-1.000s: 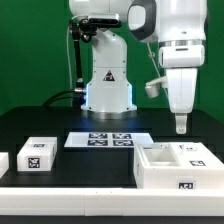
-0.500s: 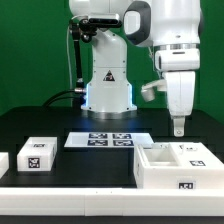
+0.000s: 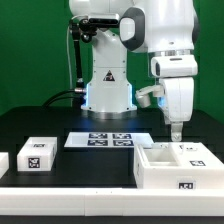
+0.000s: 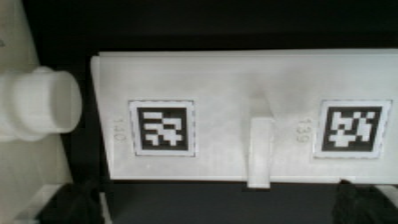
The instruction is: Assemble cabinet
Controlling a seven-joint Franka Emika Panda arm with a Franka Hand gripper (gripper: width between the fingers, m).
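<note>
One cabinet [image 3: 160,172] sits on the black worktop [image 3: 90,178] at the exterior view's right. I see my pincer [image 3: 175,132] hanging just behind it, not touching, with its fingers [image 4: 68,203] spread wide over the black worktop.

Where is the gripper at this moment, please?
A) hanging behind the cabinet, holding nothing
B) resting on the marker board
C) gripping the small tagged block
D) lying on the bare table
A: the gripper hangs in the air behind the cabinet, apart from it, with nothing between its fingers.
</note>
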